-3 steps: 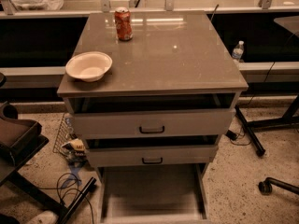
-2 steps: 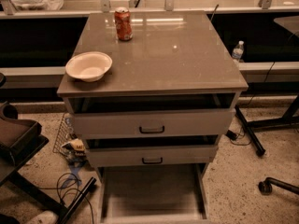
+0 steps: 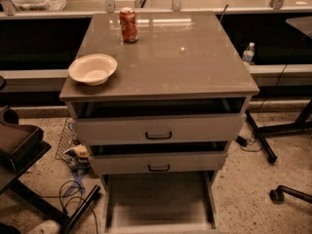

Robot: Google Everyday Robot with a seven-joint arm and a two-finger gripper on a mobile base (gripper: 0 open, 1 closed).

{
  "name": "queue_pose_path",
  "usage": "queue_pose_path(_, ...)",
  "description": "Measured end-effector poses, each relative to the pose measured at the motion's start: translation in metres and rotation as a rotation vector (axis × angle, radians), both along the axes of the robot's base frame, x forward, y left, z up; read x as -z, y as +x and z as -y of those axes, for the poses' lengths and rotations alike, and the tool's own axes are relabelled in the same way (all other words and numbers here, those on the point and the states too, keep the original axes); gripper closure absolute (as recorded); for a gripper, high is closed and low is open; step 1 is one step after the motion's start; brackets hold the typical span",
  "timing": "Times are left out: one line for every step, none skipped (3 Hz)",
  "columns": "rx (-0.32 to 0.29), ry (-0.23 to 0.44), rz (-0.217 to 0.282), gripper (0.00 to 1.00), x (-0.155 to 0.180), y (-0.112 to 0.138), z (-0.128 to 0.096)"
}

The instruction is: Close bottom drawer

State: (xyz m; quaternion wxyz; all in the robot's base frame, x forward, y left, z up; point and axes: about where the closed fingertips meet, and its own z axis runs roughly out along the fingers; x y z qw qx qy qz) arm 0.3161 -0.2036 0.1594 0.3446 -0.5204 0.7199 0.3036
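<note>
Three drawers [image 3: 158, 128], one bowl [image 3: 92, 68], one can [image 3: 128, 25]

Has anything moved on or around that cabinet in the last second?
Nothing visibly changed. The grey-beige bottom drawer with its plain tray is pulled far out, as before. The red soda can and the white bowl sit where they were on the cabinet top. The robot's gripper is not in view.

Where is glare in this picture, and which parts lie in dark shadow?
Camera view: light bands and a bright spot glare on the cabinet top beside the soda can; dark shadow fills the gaps above the top drawer and middle drawer; the open bottom drawer is dim inside; the tool is out of view.
</note>
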Motion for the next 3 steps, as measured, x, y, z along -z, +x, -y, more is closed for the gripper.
queue_pose_path(-0.031, 0.022, 0.028, 1.0, 0.006, 0.022, -0.016)
queue_pose_path(-0.051, 0.012, 0.055, 1.0, -0.001, 0.039, -0.023)
queue_pose_path(-0.077, -0.019, 0.103, 1.0, -0.021, 0.067, -0.027)
